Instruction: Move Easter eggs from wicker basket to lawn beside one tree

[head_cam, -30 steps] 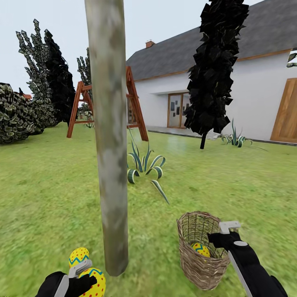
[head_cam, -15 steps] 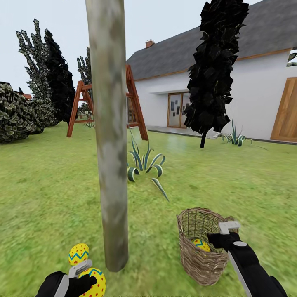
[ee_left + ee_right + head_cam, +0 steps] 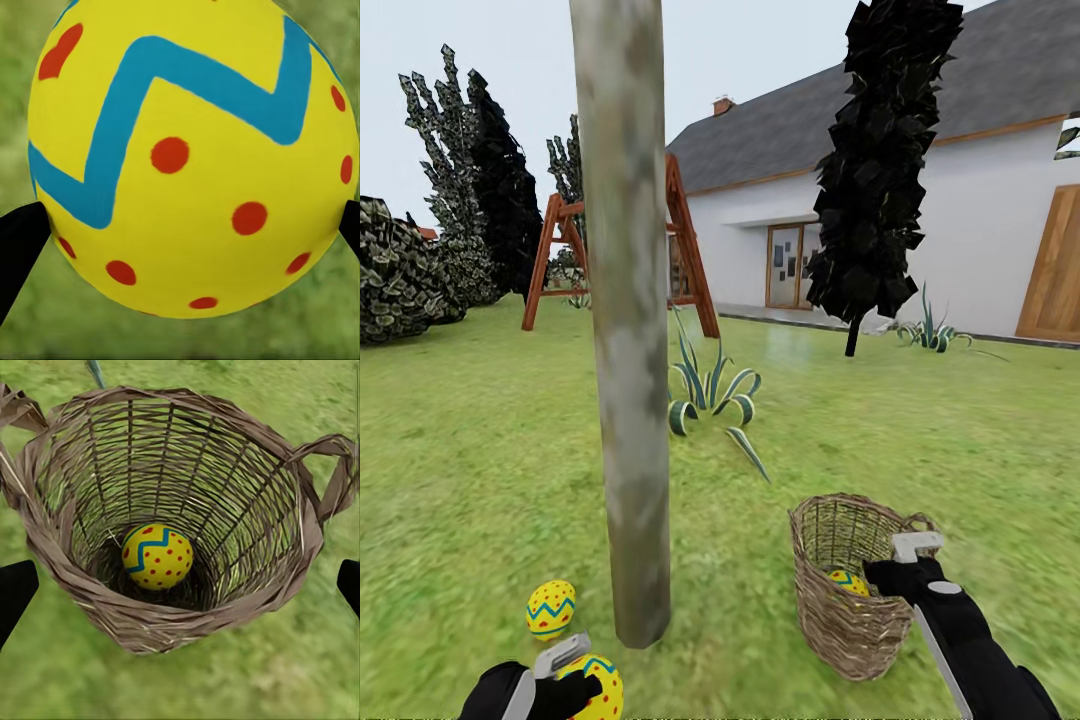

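Beside the tree [image 3: 625,330] trunk's foot, one egg [image 3: 550,608] lies on the lawn [image 3: 470,480]; the left gripper [image 3: 575,672] clamps a second egg [image 3: 187,157] nearby. The right gripper [image 3: 905,562], fingers spread, hovers over the wicker basket [image 3: 850,590] holding the third egg [image 3: 157,556], on the trunk's other side.

Ahead of the left gripper [image 3: 575,672], whose jaws are filled by an egg [image 3: 187,157], open grass [image 3: 470,480] is blocked by another egg [image 3: 550,608] and the trunk [image 3: 625,330]. Between the spread jaws of the right gripper [image 3: 180,589], the basket [image 3: 45,532] mouth gapes, one egg [image 3: 157,556] inside.
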Robot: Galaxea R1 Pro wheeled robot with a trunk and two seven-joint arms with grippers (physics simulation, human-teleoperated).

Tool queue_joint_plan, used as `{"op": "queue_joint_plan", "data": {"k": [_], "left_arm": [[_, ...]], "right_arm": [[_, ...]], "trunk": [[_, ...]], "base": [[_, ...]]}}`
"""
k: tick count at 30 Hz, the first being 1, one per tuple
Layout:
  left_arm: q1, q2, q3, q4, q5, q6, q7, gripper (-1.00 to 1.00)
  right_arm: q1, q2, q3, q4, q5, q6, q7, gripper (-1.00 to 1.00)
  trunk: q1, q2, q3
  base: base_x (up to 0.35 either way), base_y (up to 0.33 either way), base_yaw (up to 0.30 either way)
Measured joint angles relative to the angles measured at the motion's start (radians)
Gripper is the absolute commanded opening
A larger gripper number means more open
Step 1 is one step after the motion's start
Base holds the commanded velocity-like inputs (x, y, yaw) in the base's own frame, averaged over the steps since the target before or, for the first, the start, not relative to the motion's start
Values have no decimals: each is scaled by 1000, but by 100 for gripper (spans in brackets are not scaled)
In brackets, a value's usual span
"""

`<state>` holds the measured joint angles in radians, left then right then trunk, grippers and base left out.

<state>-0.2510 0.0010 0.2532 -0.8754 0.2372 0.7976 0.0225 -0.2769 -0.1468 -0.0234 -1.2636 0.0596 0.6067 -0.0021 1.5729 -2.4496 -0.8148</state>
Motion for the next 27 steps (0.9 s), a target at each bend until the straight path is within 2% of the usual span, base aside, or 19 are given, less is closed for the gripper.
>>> {"op": "queue_joint_plan", "data": {"k": [3, 7, 13, 18, 19, 21, 22, 26, 27], "left_arm": [[0, -6, -1, 3, -20, 0, 0, -100], [0, -13, -2, 4, -22, -1, 0, -100], [0, -13, -2, 3, -23, -1, 0, -100], [0, -13, -1, 2, -24, -1, 0, -100], [0, -13, -1, 2, -24, -1, 0, -100], [0, -13, -1, 2, -24, -1, 0, -100], [0, -13, -1, 2, -24, -1, 0, -100], [0, -13, -1, 2, -24, -2, 0, -100], [0, -13, -2, 2, -24, -2, 0, -100]], "right_arm": [[0, -7, -7, -25, -1, 0, 1, 100], [0, -9, -10, -29, -1, -5, 1, 100], [0, 0, -4, -30, -1, -8, 1, 100], [0, -9, -11, -33, -1, -8, 1, 100], [0, -11, -27, -46, 0, -8, 0, 100], [0, -13, -98, -64, 1, -8, 2, 100], [0, -14, -120, -68, 0, -9, 3, 100], [0, -46, -157, -74, 0, -19, 3, 100], [0, -55, -182, -78, 0, -20, 4, 100]], "trunk": [[11, -21, -9], [27, -49, -22], [30, -51, -45], [32, -52, -64], [33, -53, -68], [34, -53, -76], [34, -53, -80], [36, -54, -95], [36, -55, -99]], "base": [[0, 0, 0], [0, 0, 0], [0, 0, 0], [0, 0, 0], [0, 0, 0], [0, 0, 0], [0, 0, 0], [0, 0, 0], [0, 0, 0]]}}
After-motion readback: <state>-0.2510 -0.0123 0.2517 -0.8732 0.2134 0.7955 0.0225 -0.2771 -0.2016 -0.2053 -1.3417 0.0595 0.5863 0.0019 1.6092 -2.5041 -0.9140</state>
